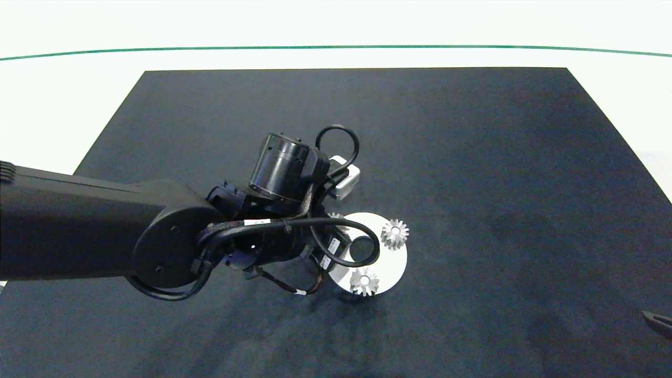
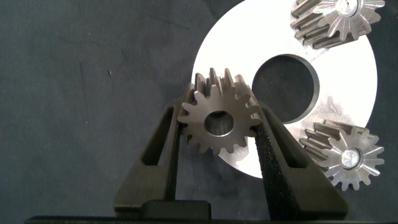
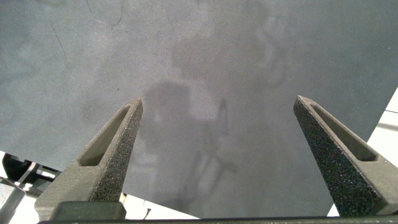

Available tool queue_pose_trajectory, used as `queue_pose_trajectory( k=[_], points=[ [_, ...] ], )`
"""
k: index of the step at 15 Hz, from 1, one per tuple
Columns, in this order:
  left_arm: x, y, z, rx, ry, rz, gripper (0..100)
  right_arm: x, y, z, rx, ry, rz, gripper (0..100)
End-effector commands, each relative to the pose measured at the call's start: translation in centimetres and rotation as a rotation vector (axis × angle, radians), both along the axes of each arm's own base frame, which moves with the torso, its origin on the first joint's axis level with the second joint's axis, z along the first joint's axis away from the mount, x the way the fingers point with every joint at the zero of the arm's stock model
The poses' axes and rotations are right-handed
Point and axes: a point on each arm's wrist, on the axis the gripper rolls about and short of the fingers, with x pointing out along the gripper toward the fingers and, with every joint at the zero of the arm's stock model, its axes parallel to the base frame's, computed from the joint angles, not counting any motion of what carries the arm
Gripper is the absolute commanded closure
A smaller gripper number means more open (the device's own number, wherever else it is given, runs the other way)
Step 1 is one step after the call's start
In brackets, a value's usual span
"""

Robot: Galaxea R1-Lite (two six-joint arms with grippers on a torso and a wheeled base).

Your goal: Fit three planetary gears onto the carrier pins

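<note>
While the left arm reaches in over the dark mat on the worktop, its left pincer is clamped on one of the planetary gears, the third gear, with a grey finger pressed against the teeth on each side. That gear sits at the rim of the white disc, overlapping its edge, and its round centre hole shows open in the left wrist view; whether a pin lies under it cannot be told. Two other gears already sit on the disc: one near the far rim and one near the close rim, each with a bright pin end showing at its centre. Between them lies the disc's large centre hole, partly crossed by a black cable in the head view. From above, the arm's wrist hides the held gear almost wholly, only a few teeth showing beside the cable. At the mat's close right corner the right pincer hangs with its two fingers spread wide apart over bare mat, holding nothing, and only its tip enters the head view.
</note>
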Motion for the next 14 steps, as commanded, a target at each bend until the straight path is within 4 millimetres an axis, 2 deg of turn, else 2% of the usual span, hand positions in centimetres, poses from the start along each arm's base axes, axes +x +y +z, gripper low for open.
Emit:
queue_pose_trajectory(
  k=[1, 11, 14],
  points=[
    [0.0, 0.1, 0.2, -0.004, -0.006, 0.002, 100, 0.1, 0.0, -0.1, -0.006, 0.008, 0.000, 0],
    [-0.4, 0.3, 1.0, -0.018, -0.022, 0.000, 100, 0.1, 0.1, -0.1, -0.007, 0.010, 0.000, 0],
    [-0.2, 0.0, 1.3, 0.008, -0.061, 0.051, 100, 0.0, 0.0, -0.1, -0.005, 0.005, 0.000, 0]
  ],
)
